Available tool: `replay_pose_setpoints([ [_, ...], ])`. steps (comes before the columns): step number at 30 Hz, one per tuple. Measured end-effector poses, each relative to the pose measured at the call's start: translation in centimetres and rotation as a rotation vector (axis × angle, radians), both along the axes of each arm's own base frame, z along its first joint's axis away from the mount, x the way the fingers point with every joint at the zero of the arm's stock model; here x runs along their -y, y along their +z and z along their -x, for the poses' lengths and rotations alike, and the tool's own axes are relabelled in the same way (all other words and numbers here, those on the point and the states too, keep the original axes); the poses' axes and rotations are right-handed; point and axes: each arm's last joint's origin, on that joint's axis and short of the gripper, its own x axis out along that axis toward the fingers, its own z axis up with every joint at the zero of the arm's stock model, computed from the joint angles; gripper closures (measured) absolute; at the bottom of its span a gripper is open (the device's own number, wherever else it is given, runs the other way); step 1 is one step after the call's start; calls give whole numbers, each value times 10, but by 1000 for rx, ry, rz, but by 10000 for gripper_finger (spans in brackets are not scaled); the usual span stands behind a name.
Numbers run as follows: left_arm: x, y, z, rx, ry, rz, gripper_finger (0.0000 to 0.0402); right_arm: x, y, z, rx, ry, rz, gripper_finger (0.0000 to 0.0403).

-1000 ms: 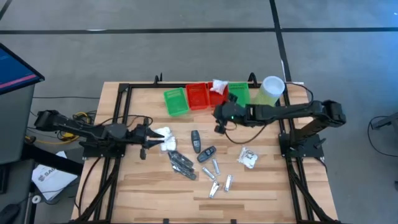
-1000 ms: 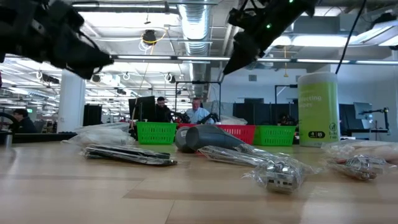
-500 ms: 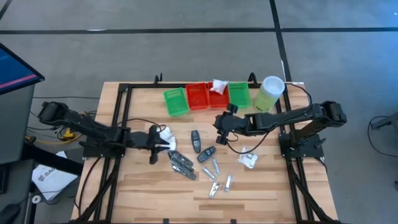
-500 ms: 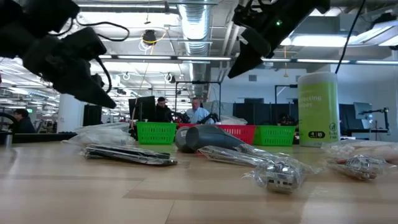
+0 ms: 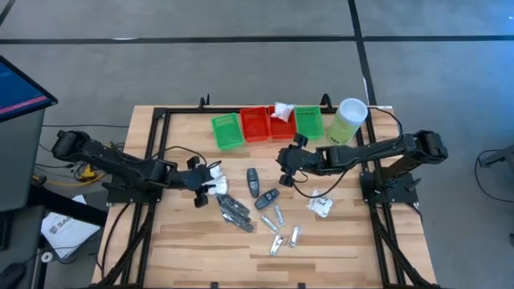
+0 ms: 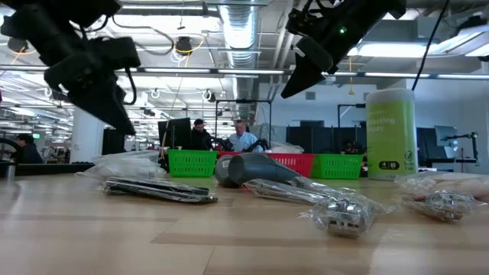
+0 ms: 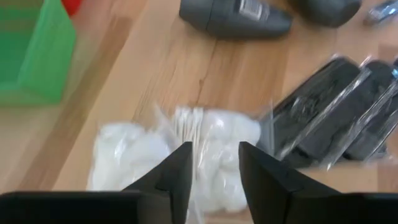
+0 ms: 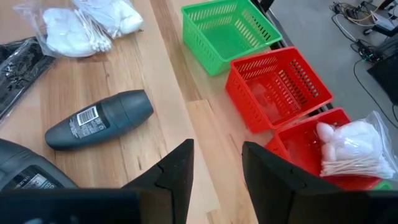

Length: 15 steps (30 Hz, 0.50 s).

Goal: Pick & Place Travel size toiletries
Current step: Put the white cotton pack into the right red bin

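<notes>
The toiletries lie loose on the wooden table. There is a white soft packet (image 5: 211, 174) (image 7: 186, 152), two dark grey oval pieces (image 5: 253, 181) (image 5: 267, 198), black narrow pieces (image 5: 234, 211), small silver tubes (image 5: 283, 230) and another white packet (image 5: 321, 205). My left gripper (image 5: 199, 186) (image 7: 213, 168) (image 6: 114, 114) hangs open above the left white packet, tilted down, clear of it. My right gripper (image 5: 285, 167) (image 8: 216, 168) (image 6: 294, 80) is open in the air between the trays and the oval pieces, both of which show in its wrist view (image 8: 99, 119).
Four small trays stand in a row at the far edge: green (image 5: 226, 131), red (image 5: 255, 124), red (image 5: 281, 126) with a white packet (image 5: 283, 109) in it, green (image 5: 308, 120). A tall pale green cylinder (image 5: 350, 117) stands at the far right. Black frame rails run along both table sides.
My left gripper has come down over the white packet, and has tipped from nearly level to pointing steeply down. My right gripper has shifted a little toward the near edge and down, then stayed still. No object has moved.
</notes>
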Motion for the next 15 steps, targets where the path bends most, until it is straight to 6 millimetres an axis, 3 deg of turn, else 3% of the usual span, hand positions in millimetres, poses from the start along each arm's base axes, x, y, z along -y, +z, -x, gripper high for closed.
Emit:
replay_pose_setpoints([
  [7,-1,-3,4,-43,20,-4,237,0,0,0,-3,8,8,278],
  [15,-1,-19,-1,-140,35,-49,249,0,0,-1,-1,10,10,280],
])
